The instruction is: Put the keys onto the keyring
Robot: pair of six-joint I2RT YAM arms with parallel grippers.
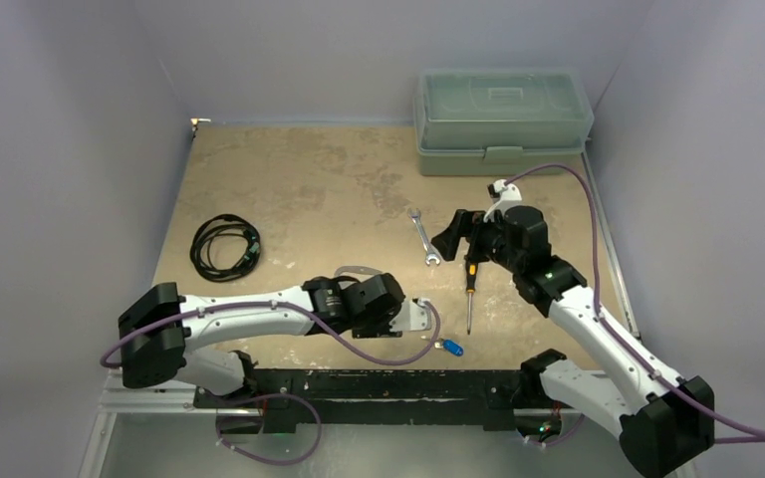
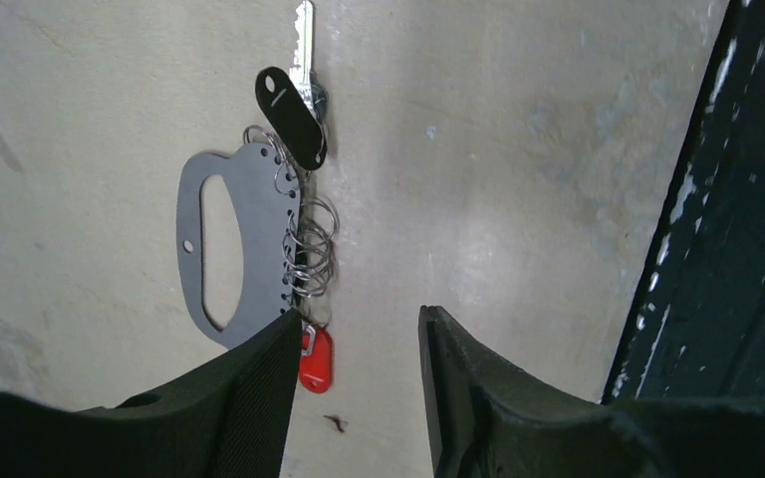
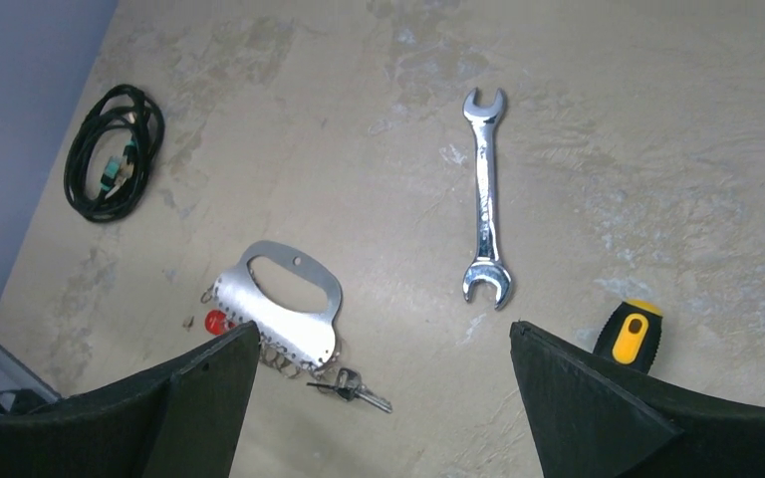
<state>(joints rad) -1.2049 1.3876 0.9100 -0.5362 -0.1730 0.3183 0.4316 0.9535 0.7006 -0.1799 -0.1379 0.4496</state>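
We see wrench and screwdriver right of centre, coiled cable by the left edge of the desk. The keyring, black key and red key along it, lies by the near edge under our left pincer, parted, empty; our right pincer gapes, empty.

Keyring: flat sheet metal, grey and matt from my left wrist (brighter, almost mirror-like, from my right).
Keys: bare metal blades; glossy plastic heads, black and red.
Wrench: polished chrome.
Screwdriver: smooth yellow and black plastic handle.
Tabletop: rough, blotchy, matt.
My left end effector: matt black, with finely ribbed inner faces.
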